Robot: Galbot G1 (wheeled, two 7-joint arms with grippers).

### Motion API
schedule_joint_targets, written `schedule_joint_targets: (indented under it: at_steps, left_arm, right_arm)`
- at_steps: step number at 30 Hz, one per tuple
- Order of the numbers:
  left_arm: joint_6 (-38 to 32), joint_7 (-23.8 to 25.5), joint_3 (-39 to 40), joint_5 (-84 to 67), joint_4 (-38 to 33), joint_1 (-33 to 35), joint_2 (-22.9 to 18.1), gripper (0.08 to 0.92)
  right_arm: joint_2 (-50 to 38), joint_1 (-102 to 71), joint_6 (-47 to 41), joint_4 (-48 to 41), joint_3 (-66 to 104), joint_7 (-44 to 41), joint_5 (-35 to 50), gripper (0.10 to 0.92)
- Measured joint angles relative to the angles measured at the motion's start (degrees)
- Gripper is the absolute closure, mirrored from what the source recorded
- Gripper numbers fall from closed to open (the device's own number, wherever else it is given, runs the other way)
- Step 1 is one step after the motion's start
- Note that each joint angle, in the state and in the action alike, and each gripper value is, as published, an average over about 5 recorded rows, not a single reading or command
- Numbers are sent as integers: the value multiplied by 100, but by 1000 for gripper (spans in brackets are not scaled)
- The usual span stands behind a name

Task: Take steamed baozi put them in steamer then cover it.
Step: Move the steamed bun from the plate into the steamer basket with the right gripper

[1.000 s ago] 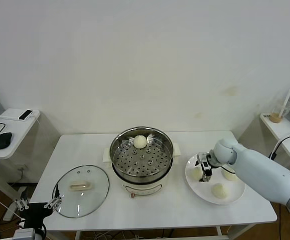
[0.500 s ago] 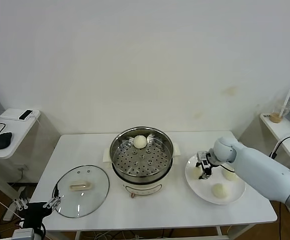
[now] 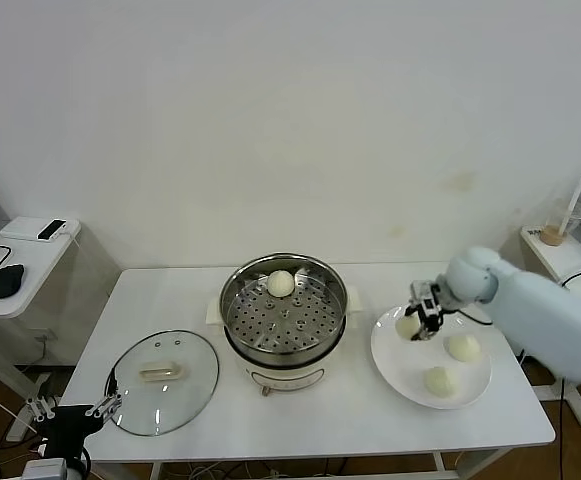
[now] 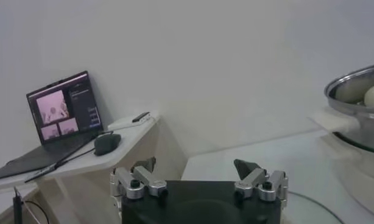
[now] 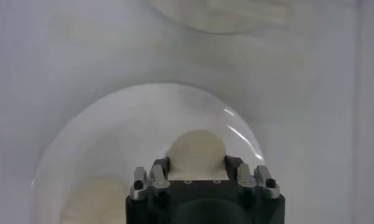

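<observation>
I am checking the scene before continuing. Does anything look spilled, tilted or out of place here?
Nothing stands out. The steamer stands upright with one baozi inside, the cover lies flat beside it, and two buns rest on the plate. The right gripper holds a third bun above the plate.

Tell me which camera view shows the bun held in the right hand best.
The right wrist view: the bun fills the gap between the right hand fingers, above the plate. The head view shows it small and lifted off the plate. The left wrist view misses it.
</observation>
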Motion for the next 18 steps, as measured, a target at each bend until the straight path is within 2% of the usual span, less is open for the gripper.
schedule_joint_targets:
  at_steps: [9,18]
  left_arm:
    - [-3,0,39,-6,-71,32,27,177]
    - [-10,-6,1,-23,-46,-8,29,177]
  right_arm:
    - [35,1190,-229,519,-524,96,696,440]
    - [645,1926,-708,859,-1019,343,1511,431]
